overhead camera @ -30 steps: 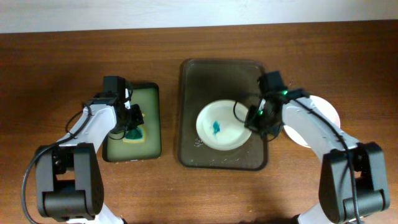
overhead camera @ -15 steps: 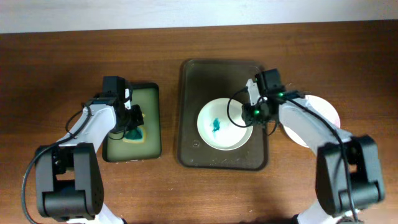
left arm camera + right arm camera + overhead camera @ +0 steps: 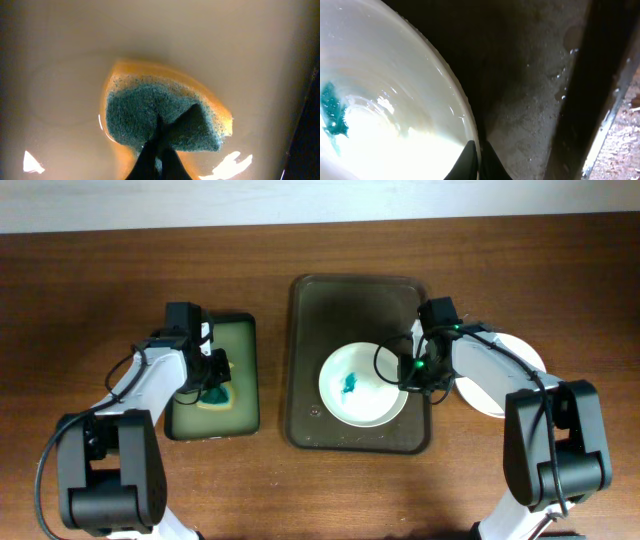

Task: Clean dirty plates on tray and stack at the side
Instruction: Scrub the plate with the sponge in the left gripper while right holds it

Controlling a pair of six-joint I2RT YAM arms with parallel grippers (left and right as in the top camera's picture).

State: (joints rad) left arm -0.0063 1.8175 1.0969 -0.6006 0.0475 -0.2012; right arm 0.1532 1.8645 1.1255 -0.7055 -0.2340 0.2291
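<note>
A white plate [image 3: 362, 385] with a teal smear [image 3: 349, 384] lies in the dark olive-brown tray [image 3: 340, 300]. My right gripper [image 3: 408, 372] is shut on the plate's right rim; in the right wrist view the fingers [image 3: 478, 159] pinch the rim of the plate [image 3: 380, 100]. Another white plate [image 3: 525, 360] lies on the table right of the tray, partly hidden by my right arm. My left gripper [image 3: 215, 380] is shut on a teal and yellow sponge [image 3: 160, 117] in the small green tray [image 3: 240, 370].
The small green tray holds yellowish liquid [image 3: 75, 60]. The tray's right rim [image 3: 600, 75] stands close beside my right gripper. Bare wooden table [image 3: 100, 280] surrounds both trays.
The plate has shifted slightly right and down in the tray with my right gripper on its rim. The left arm has not moved.
</note>
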